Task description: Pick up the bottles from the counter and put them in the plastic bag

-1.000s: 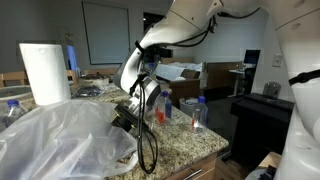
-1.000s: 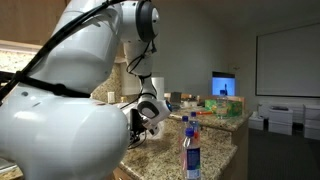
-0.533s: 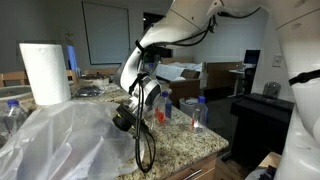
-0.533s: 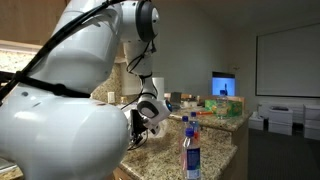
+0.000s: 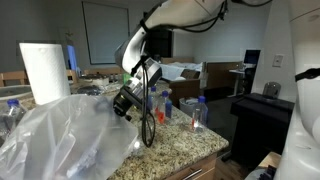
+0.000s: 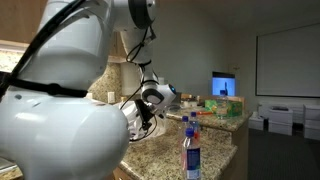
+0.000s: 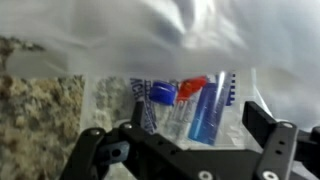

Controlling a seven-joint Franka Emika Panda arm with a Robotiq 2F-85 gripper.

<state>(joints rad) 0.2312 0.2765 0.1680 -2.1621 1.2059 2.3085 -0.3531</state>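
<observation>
Bottles (image 7: 165, 100) with blue and red caps lay side by side among the folds of the plastic bag (image 7: 200, 35), directly ahead of the gripper (image 7: 175, 140) in the wrist view and not touching it. The gripper's two black fingers (image 7: 88, 150) stood wide apart with nothing between them. Whether film covered those bottles or they lay in the bag's mouth could not be told.

In an exterior view the gripper hung just above the bag's upper edge, tilted toward it, with a black cable (image 5: 148, 128) looping beneath. Two standing bottles (image 5: 197, 113) were upright on the counter (image 5: 185, 148) just beyond the gripper and apart from the bag; one showed reddish contents. A labelled bottle (image 6: 190, 152) stood near the counter's edge. A tall white paper towel roll (image 5: 45, 72) rose behind the bag.

The bag was crinkled, translucent and whitish, heaped in soft folds. The counter was speckled beige-brown granite with a rounded polished edge. The bottles were small, clear plastic cylinders. The robot's smooth white arm (image 6: 60, 110) filled much of the foreground.
</observation>
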